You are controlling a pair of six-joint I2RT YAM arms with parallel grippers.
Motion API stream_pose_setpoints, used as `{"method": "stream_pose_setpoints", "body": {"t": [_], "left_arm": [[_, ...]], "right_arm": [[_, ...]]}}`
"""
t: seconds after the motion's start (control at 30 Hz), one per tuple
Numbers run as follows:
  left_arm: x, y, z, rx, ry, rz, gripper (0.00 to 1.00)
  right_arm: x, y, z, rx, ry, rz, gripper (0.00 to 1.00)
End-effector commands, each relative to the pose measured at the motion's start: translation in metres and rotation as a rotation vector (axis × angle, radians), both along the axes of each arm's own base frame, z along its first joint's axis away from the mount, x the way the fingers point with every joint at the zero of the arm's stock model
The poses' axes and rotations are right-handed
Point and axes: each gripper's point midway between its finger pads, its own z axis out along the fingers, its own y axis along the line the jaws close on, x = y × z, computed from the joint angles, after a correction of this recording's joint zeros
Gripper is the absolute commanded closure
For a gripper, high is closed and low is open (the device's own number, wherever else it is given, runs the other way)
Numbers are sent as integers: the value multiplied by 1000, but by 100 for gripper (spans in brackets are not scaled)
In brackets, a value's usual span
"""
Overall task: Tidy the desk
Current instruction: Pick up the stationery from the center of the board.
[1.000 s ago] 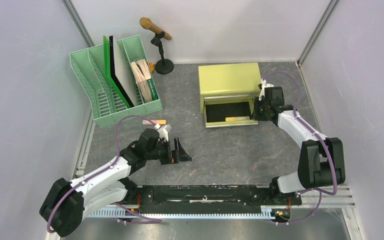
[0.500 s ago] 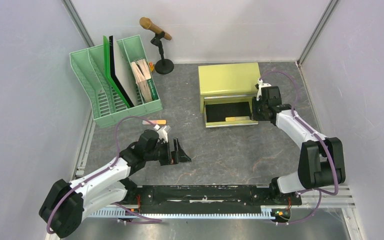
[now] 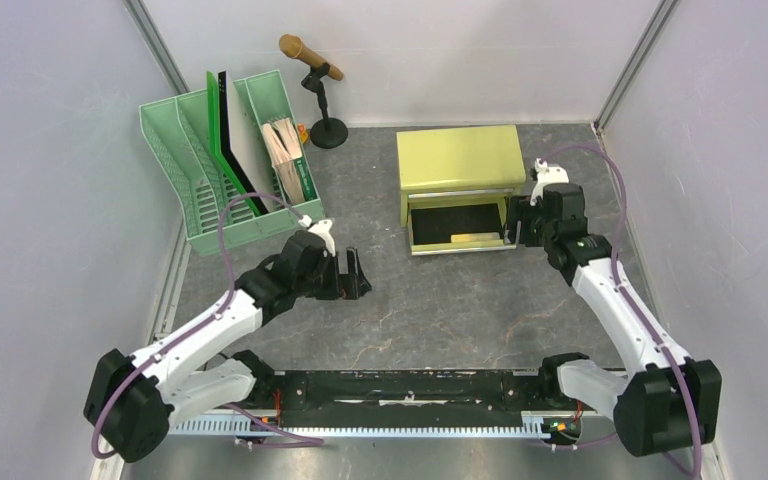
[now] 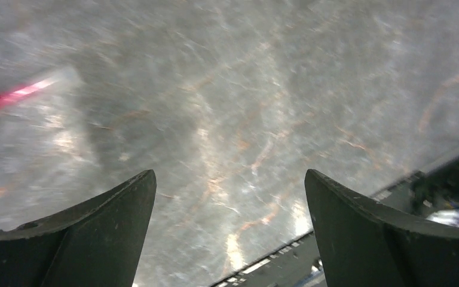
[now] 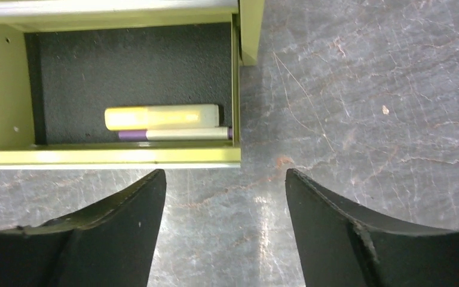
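Note:
The desk is a dark grey, veined tabletop. On it stands a yellow-green cabinet with its lower drawer pulled out. A yellow highlighter and a thin purple-and-white pen lie side by side in the drawer. Just off the drawer's right front corner hangs my right gripper, open and empty, also seen from above. My left gripper is open over bare desk at centre left and holds nothing. A blurred red-pink stick lies at the left of that view.
A green file rack with folders and booklets stands at the back left. A brown microphone on a black stand is behind it. Pale walls close in the desk. The arms' black base rail runs along the near edge.
My right gripper has opened and drawn back from the drawer's right side. My left arm has swung away from the near edge toward the file rack, covering the small pen that lay there.

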Motion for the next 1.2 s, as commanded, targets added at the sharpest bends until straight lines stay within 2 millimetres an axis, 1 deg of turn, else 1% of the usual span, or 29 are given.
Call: {"method": "stream_pose_setpoints", "body": {"t": [0.0,0.07,0.1,0.17,0.23,0.33,0.4,0.53,0.6,0.67,0.8,0.9,1.07,1.17], "left_arm": [[26,48,0,332,-83,61,0],[33,59,4,428,-99,51,0],[37,63,7,469,-109,45,0],[43,68,11,517,-119,42,0],[49,64,15,542,-136,-8,0],[57,69,13,618,-140,-45,0],[63,72,8,649,-122,-62,0],[68,65,-7,666,-107,-166,0],[75,67,-13,691,-121,-168,0],[81,73,-20,713,-103,-149,0],[97,88,-34,716,-25,-76,0],[103,91,-51,685,52,-73,1],[105,86,-74,662,169,-104,6],[103,88,-84,683,214,-101,15]], "right_arm": [[-19,-8,-8,2,13,-44,15],[-25,-2,-10,42,13,-39,4],[-27,1,-9,65,8,-37,2],[-32,8,-13,104,13,-14,2],[-36,14,-19,139,36,-2,2],[-40,17,-30,158,75,0,2],[-42,18,-35,163,91,4,2],[-45,21,-41,183,106,9,2],[-47,24,-46,208,112,10,2],[-50,29,-51,232,124,16,2],[-53,33,-59,261,136,23,2],[-54,33,-63,260,146,17,2],[-49,28,-59,238,130,3,2],[-46,26,-56,227,127,2,2]]}}
